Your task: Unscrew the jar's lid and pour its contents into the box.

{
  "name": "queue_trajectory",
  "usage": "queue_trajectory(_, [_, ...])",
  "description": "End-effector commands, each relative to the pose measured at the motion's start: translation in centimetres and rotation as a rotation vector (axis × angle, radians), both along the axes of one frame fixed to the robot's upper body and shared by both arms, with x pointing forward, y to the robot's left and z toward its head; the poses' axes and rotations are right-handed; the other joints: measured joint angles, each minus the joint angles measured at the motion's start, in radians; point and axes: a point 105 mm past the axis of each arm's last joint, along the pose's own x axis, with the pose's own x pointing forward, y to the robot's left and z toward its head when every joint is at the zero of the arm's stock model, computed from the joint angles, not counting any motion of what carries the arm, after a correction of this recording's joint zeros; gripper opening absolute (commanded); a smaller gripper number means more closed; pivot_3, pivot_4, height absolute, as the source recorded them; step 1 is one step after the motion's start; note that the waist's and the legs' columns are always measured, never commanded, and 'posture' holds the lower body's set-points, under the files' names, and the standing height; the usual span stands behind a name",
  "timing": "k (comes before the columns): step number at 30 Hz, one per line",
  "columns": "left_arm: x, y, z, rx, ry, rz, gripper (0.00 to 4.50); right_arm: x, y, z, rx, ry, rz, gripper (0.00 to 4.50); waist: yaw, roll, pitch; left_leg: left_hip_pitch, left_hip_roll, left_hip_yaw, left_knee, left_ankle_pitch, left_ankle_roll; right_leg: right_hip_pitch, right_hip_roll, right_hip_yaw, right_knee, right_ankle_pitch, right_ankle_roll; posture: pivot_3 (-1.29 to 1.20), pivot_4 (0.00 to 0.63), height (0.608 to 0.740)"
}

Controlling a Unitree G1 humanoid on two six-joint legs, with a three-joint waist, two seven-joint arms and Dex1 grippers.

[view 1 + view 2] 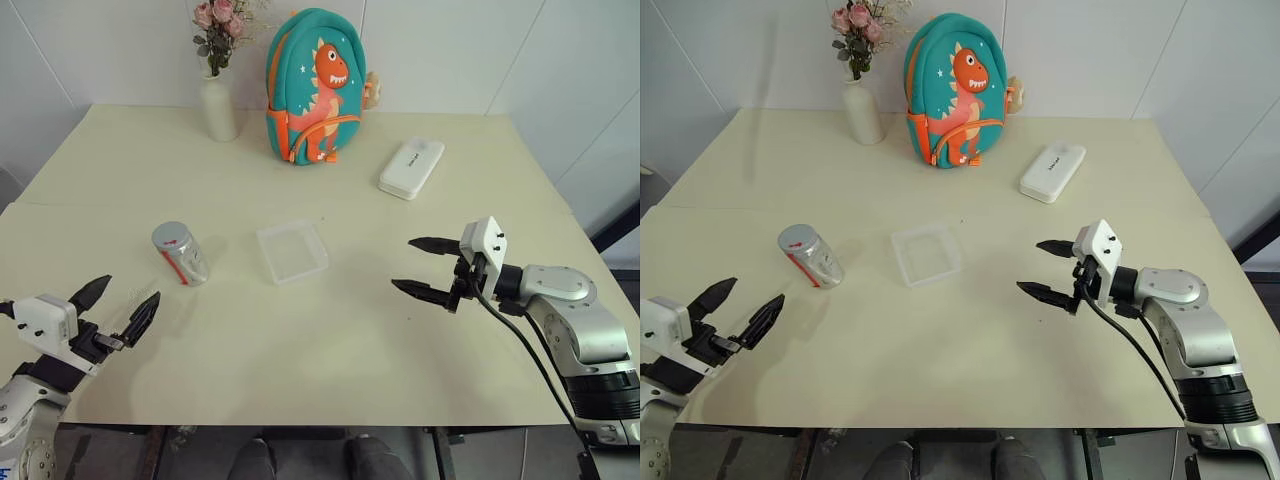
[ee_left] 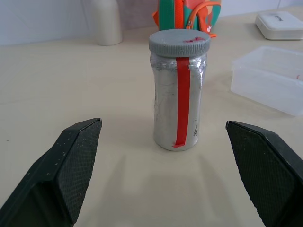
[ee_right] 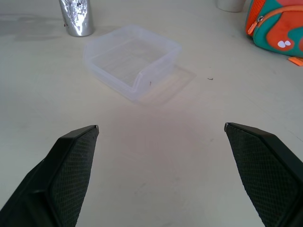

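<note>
The jar stands upright on the cream surface, lid screwed on. A red strip runs down its silvery body and a small red mark sits on the grey cap; no lettering on either can be read. The white oblong case carries a short line of dark print, too small to make out. The teal backpack shows an orange dinosaur figure but no legible writing.

The left tool is released, its jaws spread wide, hovering above the near left part of the surface. It holds nothing and touches nothing; the jar stands beyond it, apart from both fingers, roughly in line with the gap between them. The right tool is likewise released, jaws wide apart, above the right part of the surface and pointing toward the box. It is empty and well apart from the box.

The box lies near the middle of the surface, just right of the jar and apart from it. It looks empty apart from a tiny dark speck at its wall.

The contents cannot be seen through the jar's foil-like body. A white vase with pink flowers stands at the far edge beside the backpack; the top of the flowers is cut off by the frame.
</note>
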Motion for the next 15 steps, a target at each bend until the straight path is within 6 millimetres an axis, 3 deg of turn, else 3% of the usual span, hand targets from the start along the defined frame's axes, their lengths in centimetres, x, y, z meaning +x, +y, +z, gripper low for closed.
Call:
queue_trajectory(1, [-0.1,-0.6,1.4,0.028,-0.055,-0.006,4.50,-0.1,-0.2,1.3,0.001,-0.056,0.010,4.48,0.000,0.000,0.000,0.000,0.000,0.000,0.000,0.000,0.000,0.000,0.000,0.000,0.000,0.000,0.000,0.00,0.150,0.740])
queue_trajectory(8, [0.4,-1.5,1.8,0.021,-0.074,0.004,4.50,-0.4,0.8,1.1,0.030,-0.067,0.025,4.48,0.000,0.000,0.000,0.000,0.000,0.000,0.000,0.000,0.000,0.000,0.000,0.000,0.000,0.000,0.000,0.00,0.150,0.740])
queue_trajectory(15, [2.4,-1.8,1.5,-0.002,0.005,0.008,4.50,-0.1,1.8,1.6,0.041,-0.088,0.044,4.48,-0.001,0.000,0.000,0.000,0.000,0.000,0.001,0.000,0.000,0.000,0.000,0.000,0.001,0.000,0.001,0.00,0.150,0.740])
